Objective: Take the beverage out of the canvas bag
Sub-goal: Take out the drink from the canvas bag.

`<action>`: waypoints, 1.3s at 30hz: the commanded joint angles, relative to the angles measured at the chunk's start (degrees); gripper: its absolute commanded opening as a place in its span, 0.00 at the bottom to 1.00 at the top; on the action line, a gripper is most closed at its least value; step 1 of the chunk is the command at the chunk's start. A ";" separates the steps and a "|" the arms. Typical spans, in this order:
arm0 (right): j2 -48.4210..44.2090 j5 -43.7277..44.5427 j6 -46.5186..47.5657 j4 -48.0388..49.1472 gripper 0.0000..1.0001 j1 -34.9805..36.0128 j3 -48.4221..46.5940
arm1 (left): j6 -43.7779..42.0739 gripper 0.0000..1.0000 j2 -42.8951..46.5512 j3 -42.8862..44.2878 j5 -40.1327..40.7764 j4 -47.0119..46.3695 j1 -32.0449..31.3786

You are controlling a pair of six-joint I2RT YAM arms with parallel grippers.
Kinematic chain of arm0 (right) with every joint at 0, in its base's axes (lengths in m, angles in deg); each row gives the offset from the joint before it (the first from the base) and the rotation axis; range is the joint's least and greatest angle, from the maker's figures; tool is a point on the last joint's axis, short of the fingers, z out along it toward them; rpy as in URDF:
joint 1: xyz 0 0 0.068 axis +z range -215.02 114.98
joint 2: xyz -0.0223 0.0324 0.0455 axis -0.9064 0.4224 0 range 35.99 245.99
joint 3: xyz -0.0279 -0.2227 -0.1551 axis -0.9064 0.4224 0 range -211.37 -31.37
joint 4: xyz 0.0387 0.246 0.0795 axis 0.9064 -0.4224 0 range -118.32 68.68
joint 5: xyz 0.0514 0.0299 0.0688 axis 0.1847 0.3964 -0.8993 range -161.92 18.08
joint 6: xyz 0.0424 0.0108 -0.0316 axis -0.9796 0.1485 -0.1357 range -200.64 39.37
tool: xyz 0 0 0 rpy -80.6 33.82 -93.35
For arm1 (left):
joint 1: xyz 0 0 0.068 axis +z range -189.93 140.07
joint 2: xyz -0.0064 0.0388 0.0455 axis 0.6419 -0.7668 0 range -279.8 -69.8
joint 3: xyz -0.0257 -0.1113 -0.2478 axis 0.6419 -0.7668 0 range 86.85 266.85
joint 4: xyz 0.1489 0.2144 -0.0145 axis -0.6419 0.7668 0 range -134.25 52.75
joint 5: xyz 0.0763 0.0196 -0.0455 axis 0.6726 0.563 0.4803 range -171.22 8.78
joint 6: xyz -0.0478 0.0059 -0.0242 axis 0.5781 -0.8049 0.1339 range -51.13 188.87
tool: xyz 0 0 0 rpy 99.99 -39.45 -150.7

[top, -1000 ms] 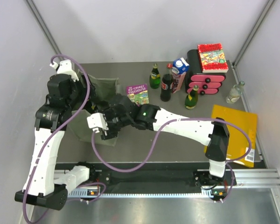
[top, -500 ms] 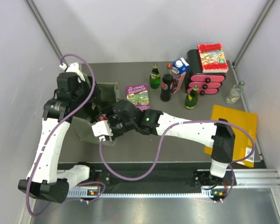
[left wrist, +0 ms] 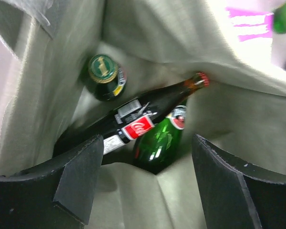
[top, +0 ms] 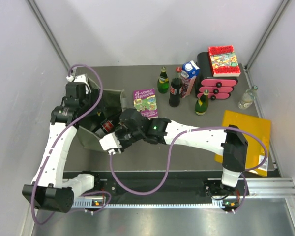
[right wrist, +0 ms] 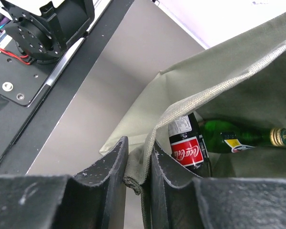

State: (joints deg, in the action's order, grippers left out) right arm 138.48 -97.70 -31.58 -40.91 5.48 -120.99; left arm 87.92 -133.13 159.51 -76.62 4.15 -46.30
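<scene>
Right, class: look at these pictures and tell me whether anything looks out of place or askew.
Nothing is spilled or broken. Inside the bag, bottles lie tumbled on their sides, the cola bottle crossing a green bottle, unlike the upright bottles outside it. The right fingers pinch the bag's rim.

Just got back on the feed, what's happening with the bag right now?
The right gripper is pinched on the rim of the canvas bag, holding its mouth up. The left gripper hangs open over the opening. Inside lie a cola bottle and two green bottles; none is out yet.
</scene>
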 commanded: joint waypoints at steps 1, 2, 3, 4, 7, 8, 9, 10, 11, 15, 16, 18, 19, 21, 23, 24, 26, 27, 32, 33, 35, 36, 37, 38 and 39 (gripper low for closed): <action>1.65 -4.89 -0.89 0.61 0.13 2.27 0.50 | 0.63 0.78 -2.40 -2.35 4.96 -3.40 1.01; 1.83 -4.81 -0.89 0.78 0.13 2.27 0.42 | 1.07 0.78 -2.76 -2.44 6.02 -3.49 1.36; 1.92 -4.81 -0.98 1.05 0.14 2.10 0.15 | 1.34 0.78 -3.02 -2.53 6.90 -3.93 1.62; 2.09 -4.81 -1.07 1.14 0.14 1.92 0.06 | 1.34 0.78 -3.20 -3.22 7.87 -5.06 1.89; 2.35 -5.07 -1.42 1.05 0.14 1.48 -0.55 | 0.90 0.78 -3.99 -4.72 7.45 -8.31 3.38; 2.44 -5.16 -1.51 0.88 0.14 1.40 -0.73 | 0.90 0.78 -4.52 -4.81 7.09 -8.76 4.34; 2.53 -5.24 -1.60 0.87 0.14 1.13 -0.81 | 0.82 0.78 -5.57 -4.81 7.00 -9.20 4.61; 2.62 -5.42 -1.68 0.79 0.14 1.04 -0.99 | 0.55 0.78 -6.01 -4.81 6.91 -10.07 4.87; 2.79 -5.42 -1.77 0.87 0.14 0.96 -1.25 | 0.38 0.78 -6.54 -4.72 6.83 -10.52 5.23; 2.88 -5.51 -2.12 1.31 0.14 0.69 -1.43 | 0.20 0.77 -9.70 -4.11 6.48 -12.80 5.84; 2.88 -5.51 -2.30 1.31 0.14 0.69 -1.34 | 0.11 0.75 -10.23 -3.93 6.13 -13.33 6.02; 2.97 -5.68 -2.47 1.58 0.15 0.60 -1.25 | 0.20 0.73 -11.80 -3.58 5.60 -14.39 6.02; 2.88 -5.77 -2.74 1.58 0.15 0.69 -1.17 | 0.20 0.71 -12.25 -3.06 5.59 -14.48 6.02; 2.71 -5.95 -3.26 2.01 0.15 0.52 -0.99 | 0.11 0.67 -13.39 -2.27 5.94 -13.78 6.02; 2.71 -5.95 -3.79 2.28 0.15 0.34 -0.90 | -0.15 0.66 -13.84 -1.56 6.56 -13.34 6.02; 2.71 -5.95 -3.88 2.45 0.15 0.25 -0.90 | -0.59 0.65 -14.10 -1.47 7.26 -13.16 6.02; 2.71 -5.86 -3.97 2.63 0.15 0.08 -0.90 | -0.94 0.63 -14.10 -1.47 7.53 -13.25 6.02; 2.71 -5.69 -4.06 2.72 0.15 0.08 -0.99 | -1.12 0.61 -14.45 -1.30 7.62 -13.07 6.02; 2.62 -5.68 -4.23 2.90 0.16 -0.27 -0.90 | -1.12 0.44 -15.68 -0.24 7.44 -12.81 6.02; 2.53 -5.68 -4.32 2.98 0.16 -0.45 -0.73 | -1.12 0.42 -15.68 0.11 7.27 -12.63 5.93; 2.44 -5.51 -4.50 3.16 0.17 -0.71 -0.64 | -1.38 0.32 -15.77 0.55 6.83 -12.28 6.02; 2.27 -5.42 -4.76 3.42 0.17 -0.71 -0.55 | -1.56 0.24 -15.86 1.16 6.65 -12.11 6.02; 2.18 -5.25 -5.02 3.60 0.17 -0.80 -0.55 | -1.73 0.19 -15.68 1.43 6.48 -11.76 5.93; 2.18 -5.07 -5.46 4.03 0.18 -0.98 -0.64 | -1.91 0.14 -15.51 1.86 5.95 -11.49 5.93; 2.09 -4.98 -5.99 4.13 0.20 -1.07 -0.73 | -1.91 0.05 -15.42 3.00 5.77 -11.23 6.02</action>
State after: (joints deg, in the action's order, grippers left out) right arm 139.77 -99.27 -34.99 -37.61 4.63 -121.08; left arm 86.81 -149.13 157.90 -70.04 -5.86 -40.68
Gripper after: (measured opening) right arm 0.194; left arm 0.373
